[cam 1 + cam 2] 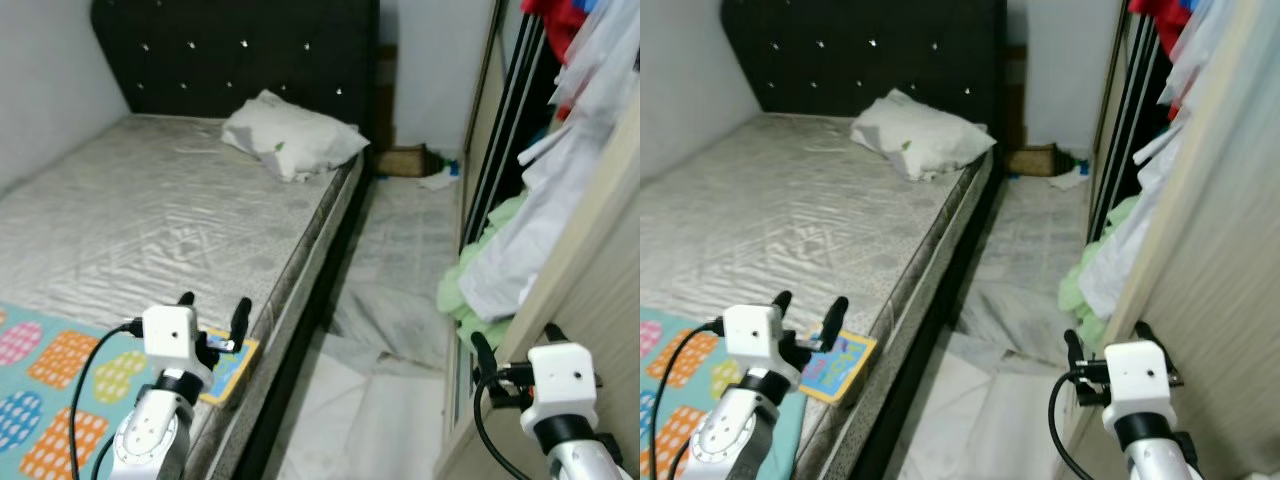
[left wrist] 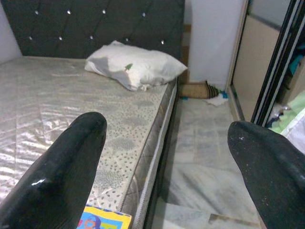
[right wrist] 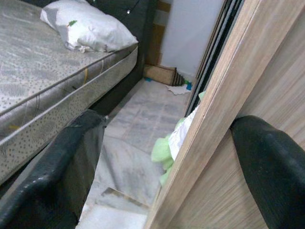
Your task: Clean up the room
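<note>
Currently both arms are raised in front of the body, nothing held. Left gripper [image 1: 213, 307] hovers over the near edge of the bed [image 1: 150, 215], fingers spread apart and empty; below it lies a colourful patterned mat [image 1: 60, 385] with hearts on teal, a yellow-bordered picture card near the mattress edge. Right gripper [image 1: 1108, 345] is up beside the wooden wardrobe door [image 3: 228, 143] — fingers parted, one on each side of the door's edge in the wrist view, nothing gripped.

Bed: bare grey mattress, black tufted headboard [image 1: 240, 50], one white pillow [image 1: 290, 137] lying at the head end toward the aisle side.

Aisle between bed and wardrobe — pale marble-look floor [image 1: 390, 260]. Light green clothing [image 1: 470, 290] and a white garment [image 1: 540, 230] spill out of the open wardrobe onto the floor. At the far end of the aisle, a brown box [image 1: 402, 160] sits against the wall, with a white crumpled item [image 1: 437, 180] just beside it.
</note>
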